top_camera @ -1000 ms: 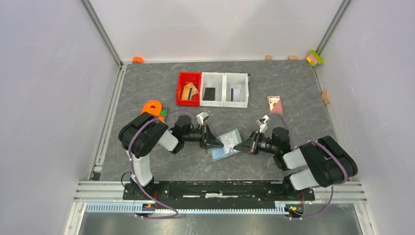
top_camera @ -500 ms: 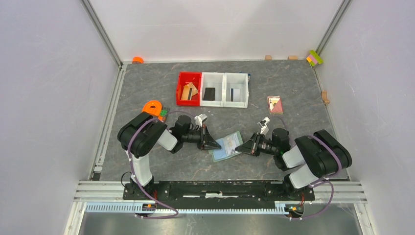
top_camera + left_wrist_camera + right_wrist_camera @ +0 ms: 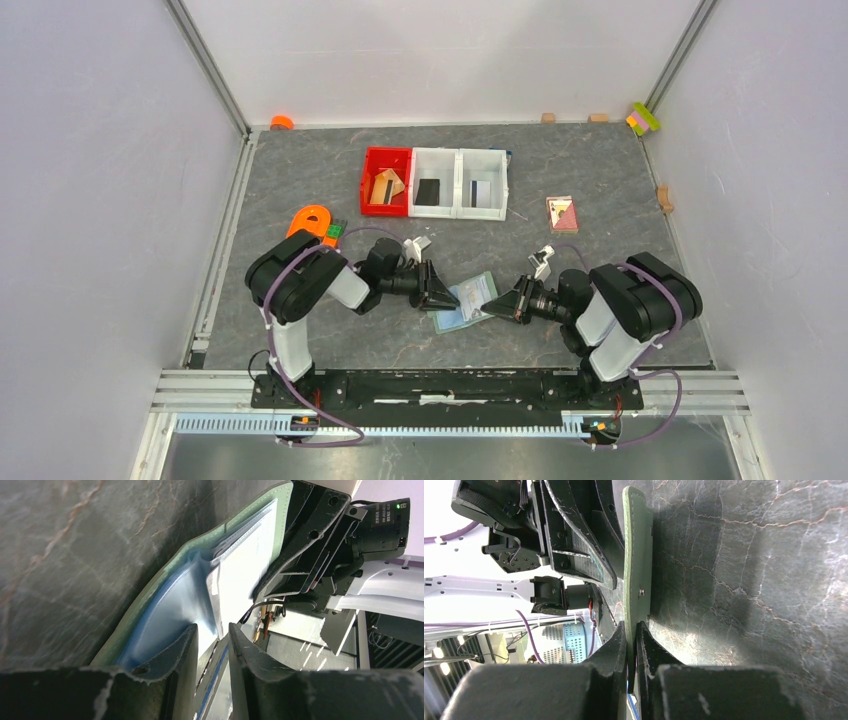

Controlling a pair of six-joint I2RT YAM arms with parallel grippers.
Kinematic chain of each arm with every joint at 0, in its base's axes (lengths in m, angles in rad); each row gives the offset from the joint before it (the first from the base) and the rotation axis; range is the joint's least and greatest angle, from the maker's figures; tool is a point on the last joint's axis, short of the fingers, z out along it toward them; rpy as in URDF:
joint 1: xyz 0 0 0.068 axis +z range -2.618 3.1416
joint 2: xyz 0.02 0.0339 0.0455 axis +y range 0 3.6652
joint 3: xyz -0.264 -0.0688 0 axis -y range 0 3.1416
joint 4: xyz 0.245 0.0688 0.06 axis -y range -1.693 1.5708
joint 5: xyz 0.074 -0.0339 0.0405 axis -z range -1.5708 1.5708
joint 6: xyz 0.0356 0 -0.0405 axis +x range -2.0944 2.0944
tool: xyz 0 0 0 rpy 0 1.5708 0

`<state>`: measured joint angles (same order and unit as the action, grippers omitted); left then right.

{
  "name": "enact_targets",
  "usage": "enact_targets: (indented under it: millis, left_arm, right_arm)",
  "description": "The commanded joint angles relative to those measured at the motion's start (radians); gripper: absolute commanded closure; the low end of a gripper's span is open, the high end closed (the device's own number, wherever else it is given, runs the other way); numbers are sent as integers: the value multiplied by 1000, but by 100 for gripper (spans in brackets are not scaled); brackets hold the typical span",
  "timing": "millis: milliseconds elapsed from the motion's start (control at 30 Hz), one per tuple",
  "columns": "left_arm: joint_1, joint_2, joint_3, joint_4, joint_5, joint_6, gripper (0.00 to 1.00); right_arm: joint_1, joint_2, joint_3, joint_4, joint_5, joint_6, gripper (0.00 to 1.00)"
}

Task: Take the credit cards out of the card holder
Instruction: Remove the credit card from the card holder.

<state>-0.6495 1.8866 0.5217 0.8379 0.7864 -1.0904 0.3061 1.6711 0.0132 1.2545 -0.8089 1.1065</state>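
The sage-green card holder [image 3: 480, 284] lies open on the table between both arms. In the left wrist view its green rim [image 3: 150, 600] frames pale blue pockets, and white credit cards [image 3: 245, 575] stick out of them. My left gripper [image 3: 447, 296] is at the holder's left side. Its jaws [image 3: 212, 630] stand apart, with a card's corner just beyond the tips. My right gripper [image 3: 488, 309] is shut on the holder's right flap [image 3: 636, 555], which it pinches at the edge [image 3: 631, 626].
A red bin [image 3: 369, 167] and two white bins [image 3: 459, 182] stand at the back, each holding a card. A pink square item [image 3: 562, 213] lies to the right. An orange object [image 3: 313, 220] sits beside the left arm. Small blocks [image 3: 645, 118] line the far edge.
My left gripper's jaws have parted from shut, and it has moved down slightly. The right arm has shifted left and still grips the holder's flap.
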Motion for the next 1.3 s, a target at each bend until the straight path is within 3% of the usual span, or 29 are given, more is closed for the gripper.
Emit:
enact_targets:
  millis: [0,200,367,500,567,700,767,967,1067,1267]
  left_arm:
    - [-31,26,49,-4,-33,51,64]
    - [-38,82,52,134,-26,-18,65]
    - [-36,117,25,325,-38,-112,83]
    - [-30,109,-5,456,-61,-152,93]
    - [-29,106,-12,512,-57,-174,98]
    - [-20,95,-15,500,-46,-174,98]
    - [-14,98,-19,492,-34,-176,98]
    - [-7,117,-16,489,31,-195,98]
    - [-4,114,-11,472,60,-185,98]
    - [-1,42,3,232,57,-52,98]
  right_arm:
    - [-3,23,-31,148,-18,24,96]
    - [1,48,-39,168,-25,25,97]
    - [1,66,-51,216,-30,45,97]
    - [1,78,-56,249,-35,58,92]
    - [0,85,-56,261,-36,62,84]
    - [-1,80,-58,278,-31,64,61]
    - [-2,67,-53,268,-26,58,55]
    - [-24,31,-22,211,-39,33,58]
    - [-37,15,-21,156,-42,-1,64]
    - [-41,-19,20,18,-33,-86,81]
